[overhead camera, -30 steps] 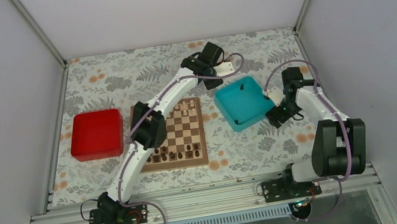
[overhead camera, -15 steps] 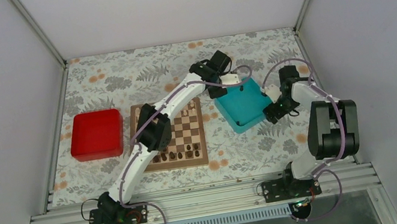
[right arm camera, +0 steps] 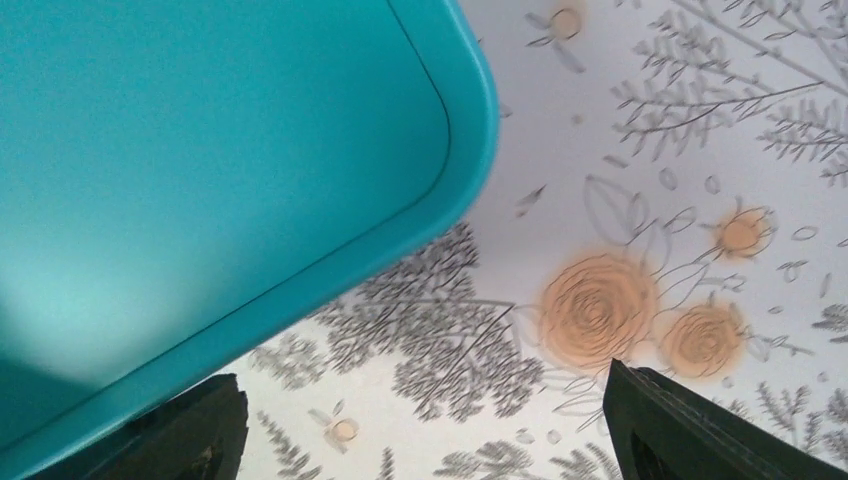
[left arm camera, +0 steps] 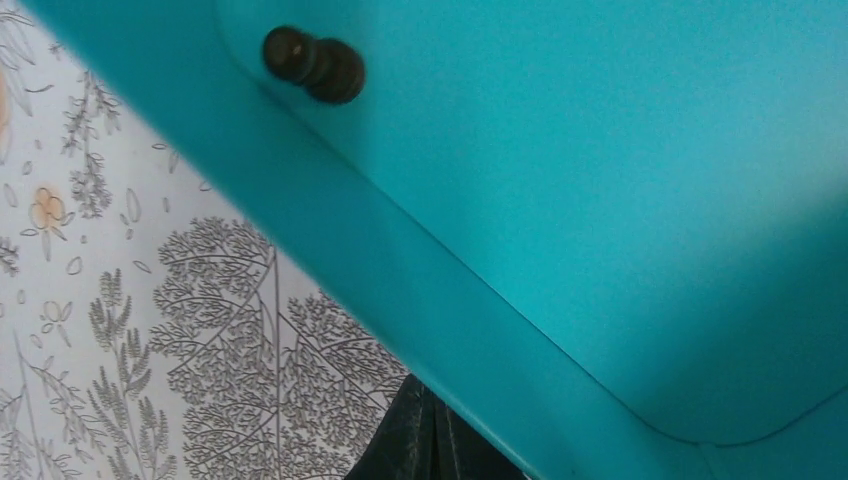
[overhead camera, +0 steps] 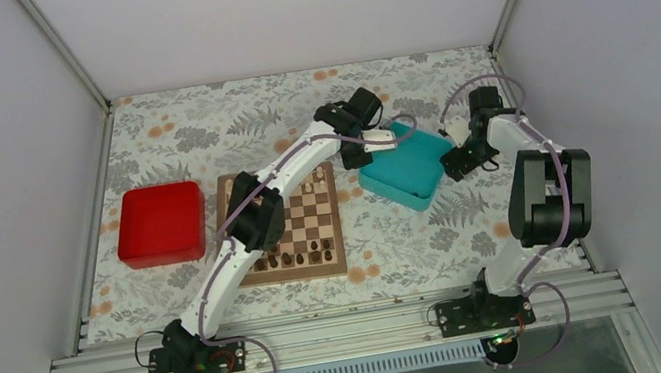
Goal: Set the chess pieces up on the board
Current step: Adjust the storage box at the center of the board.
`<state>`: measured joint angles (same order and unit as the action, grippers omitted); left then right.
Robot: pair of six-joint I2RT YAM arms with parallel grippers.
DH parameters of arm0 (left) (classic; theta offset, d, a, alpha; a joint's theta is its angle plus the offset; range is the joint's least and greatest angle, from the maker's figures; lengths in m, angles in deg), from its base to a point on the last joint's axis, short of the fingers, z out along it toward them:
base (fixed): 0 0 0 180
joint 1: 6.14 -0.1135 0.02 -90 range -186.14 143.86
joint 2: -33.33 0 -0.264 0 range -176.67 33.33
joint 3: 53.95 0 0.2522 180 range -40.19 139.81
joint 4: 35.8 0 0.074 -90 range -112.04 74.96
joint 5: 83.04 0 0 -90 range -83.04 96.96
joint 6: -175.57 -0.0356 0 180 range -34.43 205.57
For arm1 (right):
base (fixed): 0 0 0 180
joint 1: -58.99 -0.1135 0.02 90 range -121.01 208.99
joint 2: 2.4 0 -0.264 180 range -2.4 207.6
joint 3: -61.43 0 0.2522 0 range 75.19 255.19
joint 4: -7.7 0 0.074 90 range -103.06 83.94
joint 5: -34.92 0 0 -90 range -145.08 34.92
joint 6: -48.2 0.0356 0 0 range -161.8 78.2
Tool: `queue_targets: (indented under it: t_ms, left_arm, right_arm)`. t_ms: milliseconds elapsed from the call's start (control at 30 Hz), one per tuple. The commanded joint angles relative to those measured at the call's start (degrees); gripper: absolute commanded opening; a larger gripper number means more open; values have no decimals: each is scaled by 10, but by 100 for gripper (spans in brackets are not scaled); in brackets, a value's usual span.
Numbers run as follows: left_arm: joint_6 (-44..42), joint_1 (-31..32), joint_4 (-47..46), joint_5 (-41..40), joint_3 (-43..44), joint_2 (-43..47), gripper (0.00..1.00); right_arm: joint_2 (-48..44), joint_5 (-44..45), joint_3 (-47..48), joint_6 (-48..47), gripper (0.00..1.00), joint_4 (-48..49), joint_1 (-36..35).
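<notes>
Right fingers (right arm camera: 680, 430) are spread wide. Only their black tips show, at 5 and 7 o'clock of the wrist view, with floral cloth (right arm camera: 600, 150) between them. The teal tray (right arm camera: 200, 150) rim runs down to the 7 o'clock tip; can't tell if they touch.

Left gripper (left arm camera: 430, 448) is closed. Its wrist view catches just a dark sliver at 6 o'clock, cut off by the frame edge, beside the tray's outer wall. One dark piece (left arm camera: 313, 64) lies on its side inside the tray against the wall, at 11 o'clock of that view.

Overhead:
- Left gripper hangs at the tray's 10 o'clock rim.
- Right gripper (overhead camera: 457, 162) is just off the tray's 3 o'clock corner.
- Tray sits at 3 o'clock of the board (overhead camera: 311, 215), red tray (overhead camera: 161, 225) at 9.
- Chess pieces (overhead camera: 302, 252) line the board's 6 o'clock edge.
- Pale pieces (overhead camera: 311, 182) stand near its 12 o'clock edge, too small to tell types.
- Left arm covers the board's 9 o'clock side.

Versus a second ago:
- Tray has swung round to sit corner-on.
- Right gripper has moved toward 12 o'clock along the tray's side.
- Left gripper has come in from beyond the tray's far corner onto its rim.
</notes>
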<state>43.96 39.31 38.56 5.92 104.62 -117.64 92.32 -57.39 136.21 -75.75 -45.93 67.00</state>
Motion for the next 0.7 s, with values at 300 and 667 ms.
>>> queue_targets:
  t_ms: [300, 667]
  left_arm:
    - [-18, 32, 73, 23, -24, 32, 2]
    - [-25, 60, 131, 55, -36, 58, 2]
  right_arm:
    - [82, -2, 93, -2, 92, 14, 19]
    - [133, 7, 163, -20, 92, 3, 28]
